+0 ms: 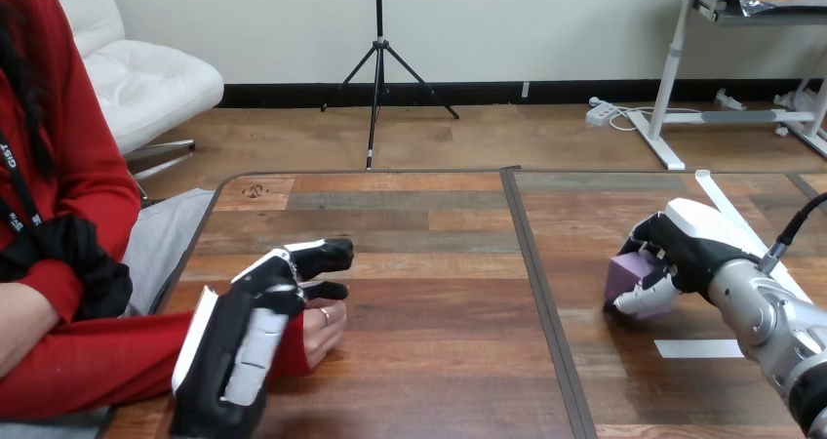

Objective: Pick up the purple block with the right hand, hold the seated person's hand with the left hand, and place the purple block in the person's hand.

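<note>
The purple block (627, 268) is at the table's right side, low over the wood or resting on it. My right hand (683, 249) is shut on it, with the thumb across its near face and the fingers round its far side. At the lower left, the person's hand (326, 328) rests on the table at the end of a red sleeve. My left hand (249, 337) lies over the person's wrist and the back of that hand. Its fingers (320, 256) reach fairly straight past the person's hand, so I see no grip round it.
The wooden table (429, 263) has a dark seam (538, 283) running front to back down its middle. A white tape strip (698, 348) lies near my right forearm, and a longer strip (727, 210) runs behind the right hand. The person's other arm (39, 283) is folded at the far left.
</note>
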Available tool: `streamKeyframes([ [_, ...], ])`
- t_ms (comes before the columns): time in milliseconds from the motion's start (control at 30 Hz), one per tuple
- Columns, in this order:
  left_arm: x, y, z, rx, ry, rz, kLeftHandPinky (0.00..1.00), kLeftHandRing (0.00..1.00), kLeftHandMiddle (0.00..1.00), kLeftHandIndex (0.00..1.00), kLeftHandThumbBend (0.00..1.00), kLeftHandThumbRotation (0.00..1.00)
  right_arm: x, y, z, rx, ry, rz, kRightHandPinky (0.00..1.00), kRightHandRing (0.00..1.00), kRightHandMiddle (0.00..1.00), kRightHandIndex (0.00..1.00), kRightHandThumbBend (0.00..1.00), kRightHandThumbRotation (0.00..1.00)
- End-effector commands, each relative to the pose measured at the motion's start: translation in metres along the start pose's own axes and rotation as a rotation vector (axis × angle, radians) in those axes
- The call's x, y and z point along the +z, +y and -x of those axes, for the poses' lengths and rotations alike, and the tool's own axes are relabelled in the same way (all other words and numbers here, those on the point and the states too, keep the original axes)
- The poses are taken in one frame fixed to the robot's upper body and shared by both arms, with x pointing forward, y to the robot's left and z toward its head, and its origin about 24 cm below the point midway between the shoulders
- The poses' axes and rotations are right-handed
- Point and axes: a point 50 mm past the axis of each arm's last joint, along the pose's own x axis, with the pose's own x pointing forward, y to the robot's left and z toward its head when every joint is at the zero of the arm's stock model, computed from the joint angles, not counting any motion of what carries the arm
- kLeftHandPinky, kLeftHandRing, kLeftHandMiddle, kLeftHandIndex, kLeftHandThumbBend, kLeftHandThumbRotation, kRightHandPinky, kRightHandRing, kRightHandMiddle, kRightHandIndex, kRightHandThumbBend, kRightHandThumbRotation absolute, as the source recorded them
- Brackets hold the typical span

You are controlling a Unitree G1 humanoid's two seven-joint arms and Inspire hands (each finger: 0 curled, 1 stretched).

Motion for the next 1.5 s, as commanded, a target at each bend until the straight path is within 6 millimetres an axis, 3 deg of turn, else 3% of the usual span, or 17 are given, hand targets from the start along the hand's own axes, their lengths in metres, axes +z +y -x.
streamKeyframes([
  [0, 0.012, 0.017, -0.023, 0.005, -0.078, -0.145, 0.73, 0.77, 0.77, 0.68, 0.68, 0.79, 0.015, -0.038, -0.002, -0.135, -0.078, -0.004, 0.45, 0.51, 0.56, 0.54, 0.61, 0.0],
  [133, 0.015, 0.027, -0.024, -0.024, -0.043, -0.282, 0.79, 0.81, 0.8, 0.73, 0.73, 0.75, 0.017, -0.041, -0.002, -0.145, -0.087, 0.005, 0.45, 0.51, 0.57, 0.54, 0.6, 0.0],
  [267, 0.018, 0.035, -0.025, -0.041, 0.004, -0.428, 0.86, 0.87, 0.87, 0.82, 0.85, 0.76, 0.019, -0.044, -0.002, -0.15, -0.094, -0.003, 0.45, 0.52, 0.57, 0.55, 0.59, 0.0],
  [500, 0.022, 0.043, -0.027, -0.066, 0.058, -0.655, 0.9, 0.94, 0.95, 0.94, 0.97, 0.75, 0.022, -0.047, -0.001, -0.166, -0.112, -0.004, 0.43, 0.5, 0.55, 0.54, 0.6, 0.0],
  [733, 0.02, 0.05, -0.03, -0.08, 0.111, -0.826, 0.9, 0.96, 0.98, 0.97, 1.0, 0.69, 0.023, -0.048, -0.001, -0.173, -0.118, -0.009, 0.43, 0.49, 0.55, 0.53, 0.6, 0.0],
  [1200, 0.013, 0.058, -0.034, -0.068, 0.133, -0.978, 0.91, 0.95, 0.97, 0.97, 1.0, 0.57, 0.025, -0.049, -0.001, -0.17, -0.126, -0.014, 0.42, 0.48, 0.54, 0.53, 0.62, 0.0],
  [1467, 0.01, 0.062, -0.036, -0.067, 0.163, -1.063, 0.98, 0.97, 0.99, 0.99, 1.0, 0.6, 0.025, -0.048, 0.0, -0.167, -0.131, -0.014, 0.41, 0.47, 0.53, 0.53, 0.62, 0.0],
])
